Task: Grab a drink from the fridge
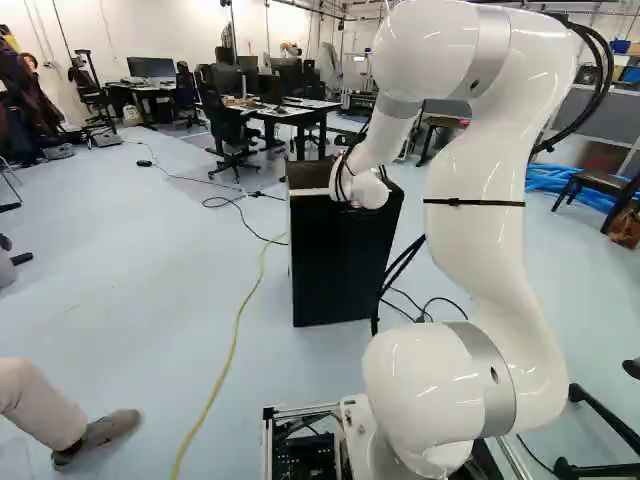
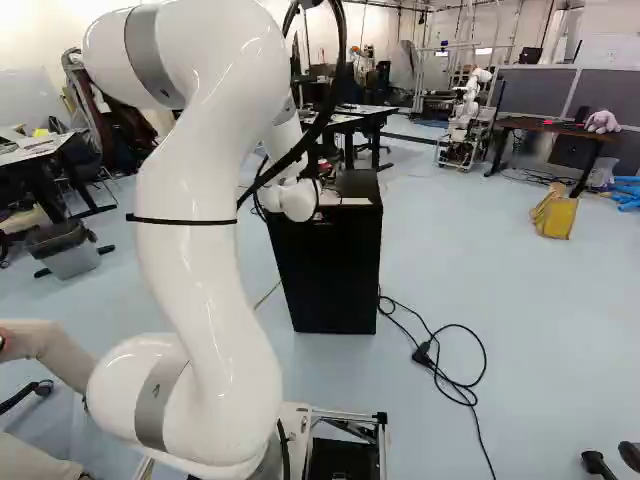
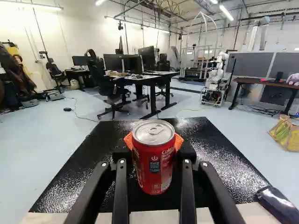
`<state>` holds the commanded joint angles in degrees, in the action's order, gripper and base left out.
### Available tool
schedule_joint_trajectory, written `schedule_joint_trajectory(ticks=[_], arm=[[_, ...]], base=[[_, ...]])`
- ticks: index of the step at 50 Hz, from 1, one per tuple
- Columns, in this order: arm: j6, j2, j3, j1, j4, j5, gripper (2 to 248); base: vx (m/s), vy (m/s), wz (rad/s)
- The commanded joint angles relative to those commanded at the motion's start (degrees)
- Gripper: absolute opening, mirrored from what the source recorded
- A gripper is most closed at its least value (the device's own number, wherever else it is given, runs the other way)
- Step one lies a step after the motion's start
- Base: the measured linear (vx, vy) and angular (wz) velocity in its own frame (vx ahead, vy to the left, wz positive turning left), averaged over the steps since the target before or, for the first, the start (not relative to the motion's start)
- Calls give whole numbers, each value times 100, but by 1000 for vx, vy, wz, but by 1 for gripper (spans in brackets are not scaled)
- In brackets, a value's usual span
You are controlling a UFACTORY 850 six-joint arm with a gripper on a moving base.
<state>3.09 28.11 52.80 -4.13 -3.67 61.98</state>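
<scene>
Red can [image 3: 153, 163] sits squeezed in the tool [image 3: 154, 148], over the black fridge [image 1: 340, 262] in the middle of the left base view. The grab looks done; maybe carrying it away is left.

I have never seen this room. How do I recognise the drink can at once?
Start at the black fridge ahead of the white arm. At its top, held between the fingers of the gripper, is an upright red soda can with a silver lid. Its red body sets it apart from the dark glossy object at the fridge top's edge.
</scene>
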Motion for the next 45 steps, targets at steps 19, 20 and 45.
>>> schedule_joint_trajectory(ticks=[19,20,45], arm=[[-1,-56,-18,2,1,-5,98],[-2,-61,-23,2,2,-6,98],[-24,-373,-364,32,28,-92,98]], base=[[0,0,0],[0,0,0],[0,0,0]])
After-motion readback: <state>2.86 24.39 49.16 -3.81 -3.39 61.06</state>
